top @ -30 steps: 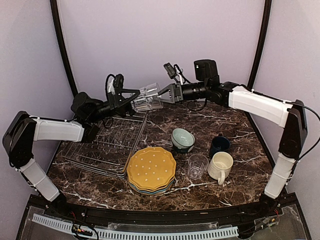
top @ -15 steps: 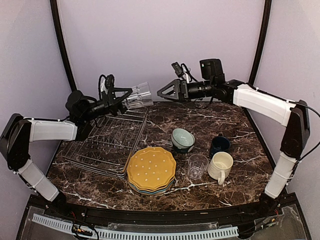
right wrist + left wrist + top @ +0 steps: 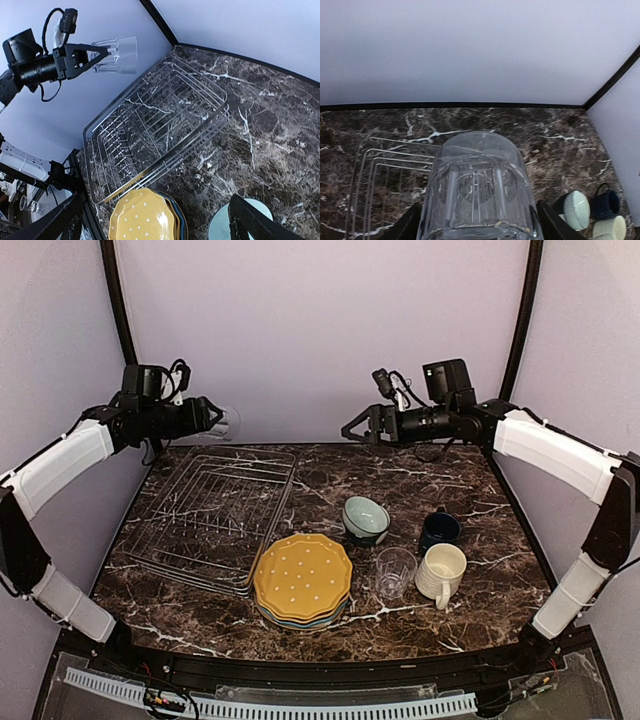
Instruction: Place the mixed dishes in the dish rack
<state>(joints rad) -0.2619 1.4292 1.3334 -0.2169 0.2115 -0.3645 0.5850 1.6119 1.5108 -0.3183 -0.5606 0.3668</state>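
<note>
Dark marble table point(image 3: 470, 490), left tool point(image 3: 101, 54) grasping clear glass tumbler point(image 3: 120, 54), long axis horizontal, right tool point(image 3: 352, 432) released, empty

Yellow plate point(image 3: 302, 575) (white-dotted), pale green bowl point(image 3: 365, 518), dark white-veined marble table point(image 3: 470, 490).

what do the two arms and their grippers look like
Both arms match: the left arm and right arm have glossy white shell segments joined by black joints. Each wrist carries a boxy black camera with looping black cables. The left gripper and right gripper are black, with angular, triangular open-frame fingers. No markings are readable.
</note>
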